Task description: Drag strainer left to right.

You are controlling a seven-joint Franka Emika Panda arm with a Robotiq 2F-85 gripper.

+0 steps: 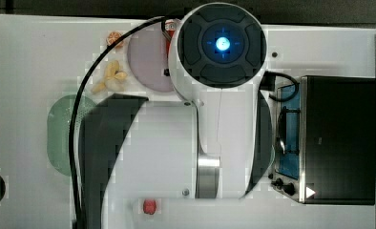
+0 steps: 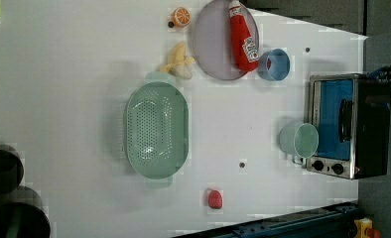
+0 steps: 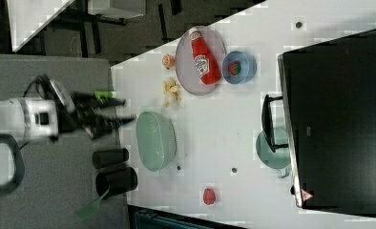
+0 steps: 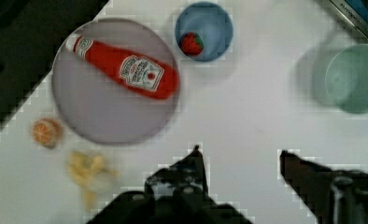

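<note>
Mint plastic strainer point(image 2: 157, 130) sits untouched mid-table; bring your gripper point(image 4: 240, 161) (fingers spread, empty) down over its near rim.

In the left view, bare bench point(image 2: 233, 129) lies open between the strainer point(image 2: 156, 131) and the mint cup point(image 2: 299, 140) standing just beside the toaster oven point(image 2: 347, 126). A banana point(image 2: 177, 62) and plate point(image 2: 218, 44) sit near the strainer's upper end, and a small red fruit point(image 2: 214, 199) lies near its lower end.
</note>
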